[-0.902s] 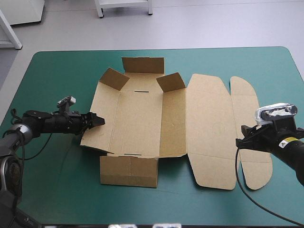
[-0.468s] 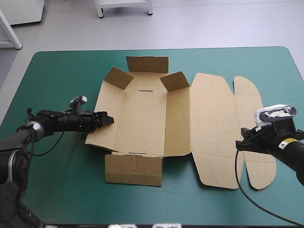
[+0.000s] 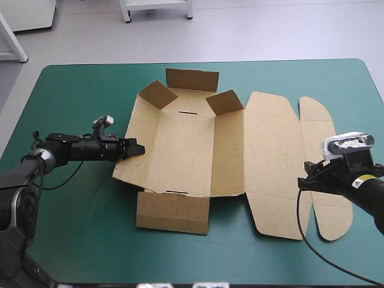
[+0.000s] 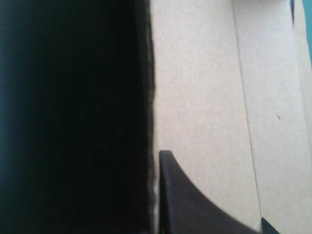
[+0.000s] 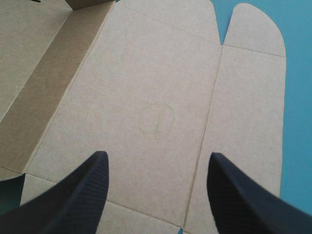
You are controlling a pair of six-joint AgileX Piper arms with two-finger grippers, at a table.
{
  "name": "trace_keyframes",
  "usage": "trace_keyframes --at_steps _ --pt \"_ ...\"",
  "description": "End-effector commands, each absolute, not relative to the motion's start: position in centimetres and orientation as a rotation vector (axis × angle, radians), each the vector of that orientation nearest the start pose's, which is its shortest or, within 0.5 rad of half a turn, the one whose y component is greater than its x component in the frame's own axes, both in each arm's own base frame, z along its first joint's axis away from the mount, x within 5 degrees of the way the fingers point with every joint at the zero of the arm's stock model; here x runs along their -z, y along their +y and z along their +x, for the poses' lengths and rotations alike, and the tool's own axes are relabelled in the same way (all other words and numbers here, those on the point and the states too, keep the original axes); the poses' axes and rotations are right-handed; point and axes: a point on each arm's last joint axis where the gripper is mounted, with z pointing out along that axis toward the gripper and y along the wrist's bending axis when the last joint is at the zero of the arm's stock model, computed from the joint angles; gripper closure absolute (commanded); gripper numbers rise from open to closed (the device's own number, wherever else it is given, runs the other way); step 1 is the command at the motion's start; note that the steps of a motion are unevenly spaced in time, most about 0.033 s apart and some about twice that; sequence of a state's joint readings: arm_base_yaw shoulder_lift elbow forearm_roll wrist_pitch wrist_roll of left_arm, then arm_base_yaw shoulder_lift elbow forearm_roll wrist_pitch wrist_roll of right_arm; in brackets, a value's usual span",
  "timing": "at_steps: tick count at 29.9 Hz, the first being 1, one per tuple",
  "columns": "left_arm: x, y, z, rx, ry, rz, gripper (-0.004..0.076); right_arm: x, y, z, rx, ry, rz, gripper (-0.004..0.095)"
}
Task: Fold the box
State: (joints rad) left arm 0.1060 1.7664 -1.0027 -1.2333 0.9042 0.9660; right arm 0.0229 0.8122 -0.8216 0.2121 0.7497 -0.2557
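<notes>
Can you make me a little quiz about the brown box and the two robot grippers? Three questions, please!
1. True or false: the right gripper has its fingers apart above the flat lid panel of the box.
2. Pick one: what does the left gripper pinch? A) the box's raised left wall; B) a rounded flap at the right end; C) the flap at the near edge.
3. Fill the gap: the table's cover is ____ in colour.

Key: 1 true; 2 A; 3 teal-green.
</notes>
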Motion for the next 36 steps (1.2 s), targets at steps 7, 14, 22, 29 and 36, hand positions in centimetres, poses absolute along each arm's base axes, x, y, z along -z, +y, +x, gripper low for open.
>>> trace_keyframes --at_steps 7,14,22,29,36 --pt "-27.9 -4.2 35.2 1.097 2.223 0.486 0.0732 -36.0 1.6 15.4 -0.109 2.141 -0.207 0.0345" --pt "-31.7 -3.7 36.1 0.845 2.226 0.779 0.0732 -36.0 1.6 15.4 -0.109 2.141 -0.207 0.0345" --pt "-35.4 -6.6 36.3 0.366 2.116 1.313 0.0732 -36.0 1.6 15.4 -0.109 2.14 -0.206 0.0345" --pt "-39.8 -11.3 37.1 -0.08 1.646 1.576 0.0732 -36.0 1.7 15.4 -0.128 2.14 -0.2 0.0345" --pt "-41.3 -13.3 37.6 -0.293 1.435 1.576 0.072 -36.0 1.7 15.4 -0.142 2.139 -0.193 0.0345"
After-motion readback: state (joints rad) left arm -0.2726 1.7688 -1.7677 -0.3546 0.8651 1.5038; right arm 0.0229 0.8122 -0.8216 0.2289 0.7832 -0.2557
